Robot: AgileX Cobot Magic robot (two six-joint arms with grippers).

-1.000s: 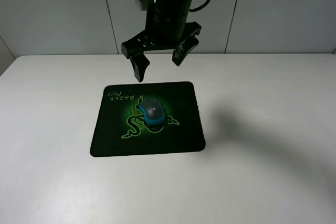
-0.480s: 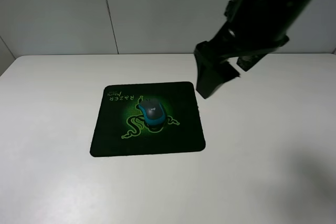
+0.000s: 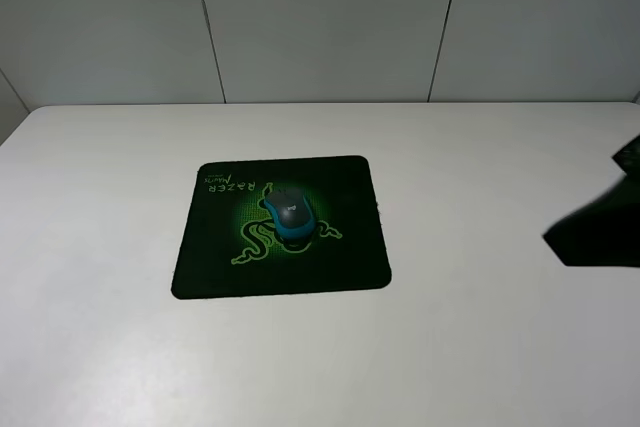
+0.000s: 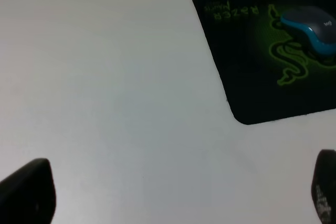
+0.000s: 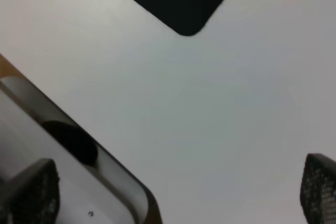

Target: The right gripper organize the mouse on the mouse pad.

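Right gripper (image 3: 600, 232) blurred, cut off at frame edge

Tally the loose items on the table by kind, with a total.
Mouse: 1, on the pad
Mouse pad: 1
Total: 2
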